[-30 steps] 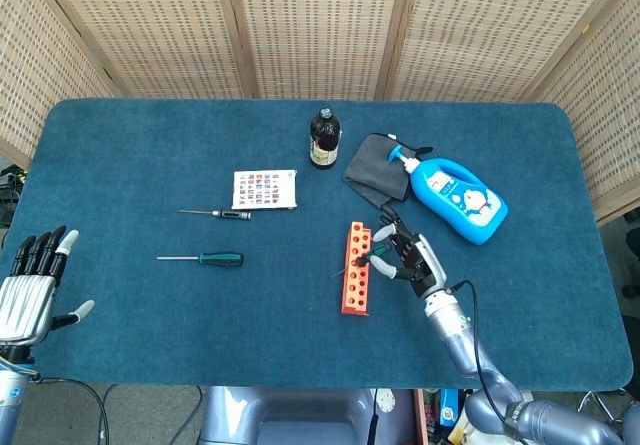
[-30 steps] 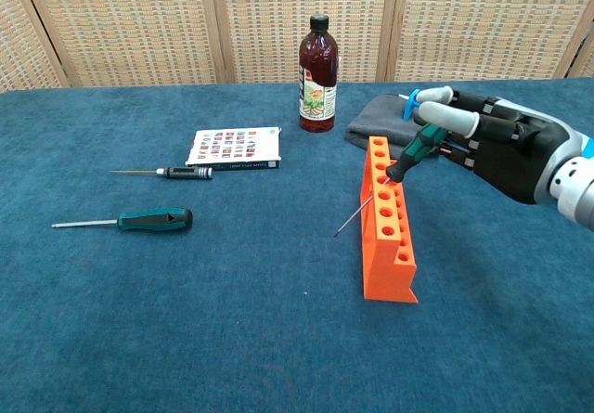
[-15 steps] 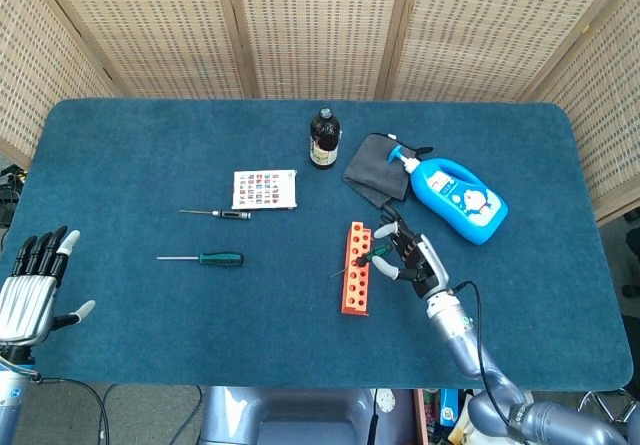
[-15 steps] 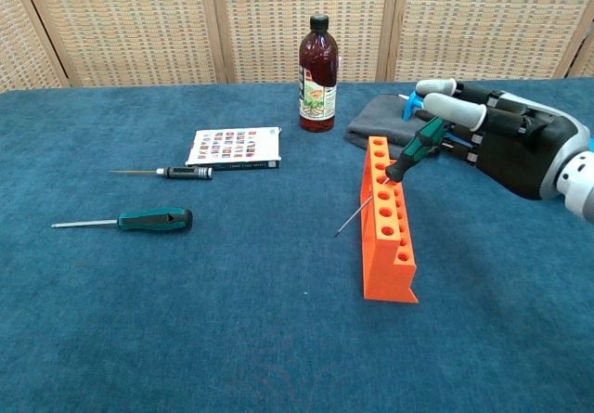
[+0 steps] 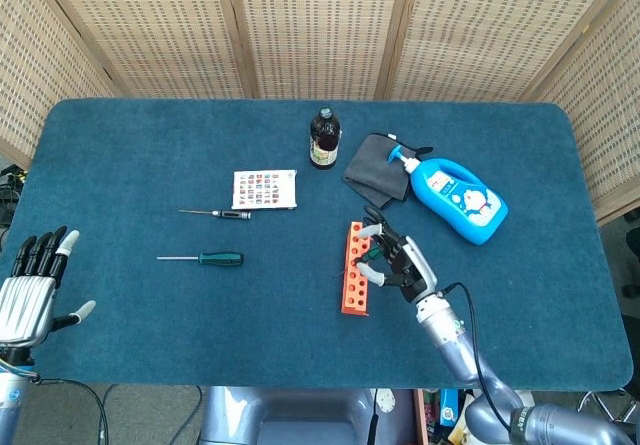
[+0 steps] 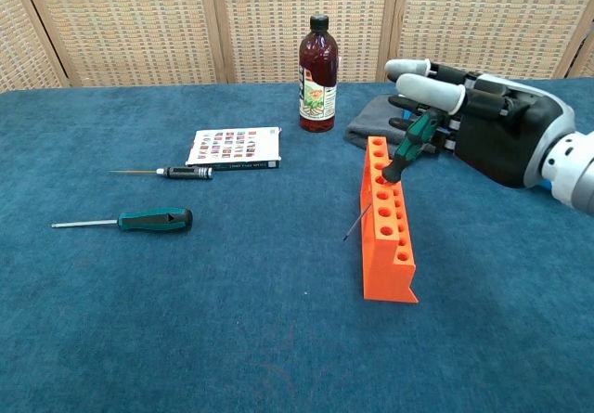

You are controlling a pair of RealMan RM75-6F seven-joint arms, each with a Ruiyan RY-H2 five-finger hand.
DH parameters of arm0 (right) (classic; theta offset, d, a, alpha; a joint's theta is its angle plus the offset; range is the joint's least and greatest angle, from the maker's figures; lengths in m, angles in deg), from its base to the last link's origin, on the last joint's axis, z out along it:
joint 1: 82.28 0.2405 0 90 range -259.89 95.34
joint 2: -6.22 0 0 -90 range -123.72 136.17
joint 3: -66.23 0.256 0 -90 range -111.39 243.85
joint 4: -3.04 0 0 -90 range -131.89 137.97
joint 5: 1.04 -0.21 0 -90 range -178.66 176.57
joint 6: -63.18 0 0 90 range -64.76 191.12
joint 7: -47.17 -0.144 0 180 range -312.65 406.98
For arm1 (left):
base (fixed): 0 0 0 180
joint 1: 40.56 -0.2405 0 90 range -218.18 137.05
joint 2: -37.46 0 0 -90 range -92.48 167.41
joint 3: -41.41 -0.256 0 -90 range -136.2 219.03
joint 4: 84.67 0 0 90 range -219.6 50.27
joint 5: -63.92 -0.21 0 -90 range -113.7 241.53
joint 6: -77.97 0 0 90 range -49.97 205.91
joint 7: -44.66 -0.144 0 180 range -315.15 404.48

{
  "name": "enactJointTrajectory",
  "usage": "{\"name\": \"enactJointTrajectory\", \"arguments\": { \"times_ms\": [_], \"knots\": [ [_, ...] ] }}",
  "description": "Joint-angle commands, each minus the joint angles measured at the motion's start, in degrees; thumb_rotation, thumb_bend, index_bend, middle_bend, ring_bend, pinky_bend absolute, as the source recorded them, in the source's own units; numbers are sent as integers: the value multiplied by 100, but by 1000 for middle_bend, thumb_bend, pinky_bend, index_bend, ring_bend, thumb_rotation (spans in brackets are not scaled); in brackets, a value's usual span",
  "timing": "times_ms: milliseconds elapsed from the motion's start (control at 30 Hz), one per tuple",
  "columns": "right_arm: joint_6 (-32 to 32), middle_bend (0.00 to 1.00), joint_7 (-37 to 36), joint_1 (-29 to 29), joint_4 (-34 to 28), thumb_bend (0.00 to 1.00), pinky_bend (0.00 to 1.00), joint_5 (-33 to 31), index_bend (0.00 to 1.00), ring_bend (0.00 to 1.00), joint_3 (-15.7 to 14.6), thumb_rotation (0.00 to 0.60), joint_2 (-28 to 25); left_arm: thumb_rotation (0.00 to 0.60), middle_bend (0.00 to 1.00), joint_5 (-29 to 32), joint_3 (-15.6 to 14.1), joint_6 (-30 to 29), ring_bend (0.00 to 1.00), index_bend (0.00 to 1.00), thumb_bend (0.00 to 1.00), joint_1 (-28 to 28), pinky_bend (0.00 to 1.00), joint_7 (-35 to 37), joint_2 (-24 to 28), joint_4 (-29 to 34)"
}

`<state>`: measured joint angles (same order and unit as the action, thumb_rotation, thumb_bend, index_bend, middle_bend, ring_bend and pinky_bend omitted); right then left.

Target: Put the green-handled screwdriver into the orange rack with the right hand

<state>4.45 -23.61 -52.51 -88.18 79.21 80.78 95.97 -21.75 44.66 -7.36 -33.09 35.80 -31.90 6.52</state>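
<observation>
The blue carpeted tabletop (image 5: 150, 155) carries everything. Toward its far right edge lies a blue plastic spray bottle (image 5: 459, 198) with a cartoon face on its label, beside a dark grey folded cloth (image 5: 370, 168); no writing on either can be read. A dark glass bottle (image 6: 317, 62) with a pictured label stands near the far edge, its text too small to make out.

The black right hand (image 6: 483, 125) grasps the green-handled screwdriver (image 6: 411, 144) by its handle, tilted over the far end of the orange plastic rack (image 6: 387, 223). The shaft appears to pass down through a hole and out the rack's left side, so insertion looks begun but not seated; straightening and letting go remain.

The silver left hand (image 5: 28, 290) hangs released off the near left corner, fingers apart.

A second green-handled screwdriver (image 6: 139, 220), a slim black-handled one (image 6: 176, 172) and a colour-printed card (image 6: 236, 147) lie left of centre.
</observation>
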Motion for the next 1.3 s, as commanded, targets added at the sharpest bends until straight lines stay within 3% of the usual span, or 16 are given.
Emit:
{"name": "enactJointTrajectory", "arguments": {
  "times_ms": [33,1100,1300],
  "knots": [
    [14,0,37,18,-36,223,0,-30,376,0,8,600,15,600,0,7,2,8,0,0,0,2,0,7,2,-4],
    [-93,0,374,-8,-391,223,0,-24,376,0,-79,600,-45,600,0,-24,6,-34,0,0,0,-12,0,24,2,7],
    [-117,0,384,-19,-299,223,0,-163,376,0,35,600,-102,600,0,-23,10,-41,0,0,0,-15,0,49,-1,-7]
  ]
}}
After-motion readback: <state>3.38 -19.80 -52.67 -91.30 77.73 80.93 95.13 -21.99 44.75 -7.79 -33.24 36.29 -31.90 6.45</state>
